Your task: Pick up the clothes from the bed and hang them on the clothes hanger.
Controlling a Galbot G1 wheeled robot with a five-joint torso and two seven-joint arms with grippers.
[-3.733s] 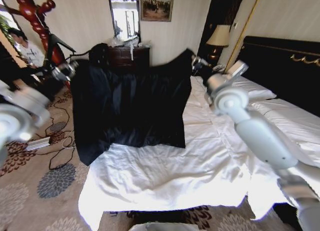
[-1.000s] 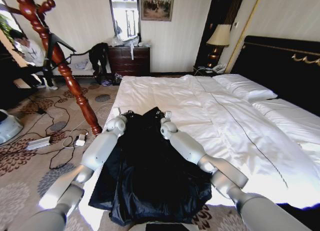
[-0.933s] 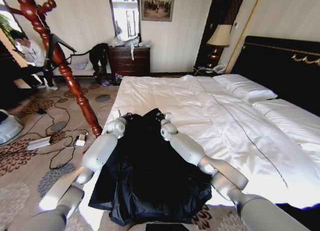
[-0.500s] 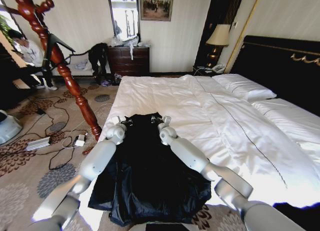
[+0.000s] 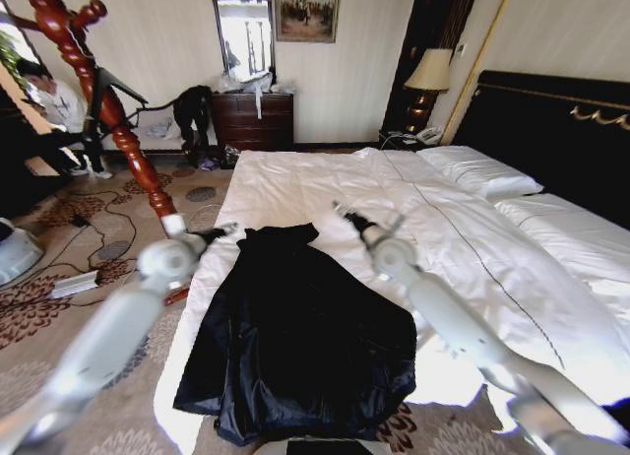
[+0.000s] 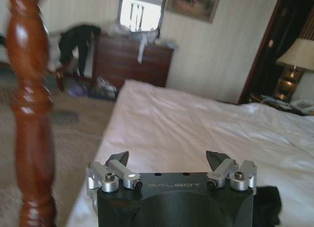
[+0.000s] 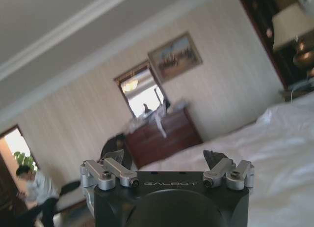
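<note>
The clothes (image 5: 295,327), a long black garment, lie spread flat on the near left part of the bed (image 5: 325,184), with the lower end hanging over the bed's front edge. My left gripper (image 5: 219,231) hovers open just left of the garment's top edge, over the bed's side. My right gripper (image 5: 345,215) is open above the white sheet, just right of that top edge. Both wrist views show spread fingers holding nothing: left gripper (image 6: 167,160), right gripper (image 7: 164,159). The clothes hanger (image 5: 108,110), a reddish-brown turned pole (image 6: 32,114), stands on the carpet left of the bed.
A dark dresser (image 5: 254,118) with a mirror stands at the far wall, with a chair draped in black cloth (image 5: 192,108) beside it. Cables and a power strip (image 5: 77,282) lie on the carpet by the stand. A lamp (image 5: 429,73) and the black headboard (image 5: 551,130) are on the right.
The garment, once held up spread in the air, now lies on the bed. Both grippers have let go of its top edge and swung apart, left one leftward, right one rightward.
</note>
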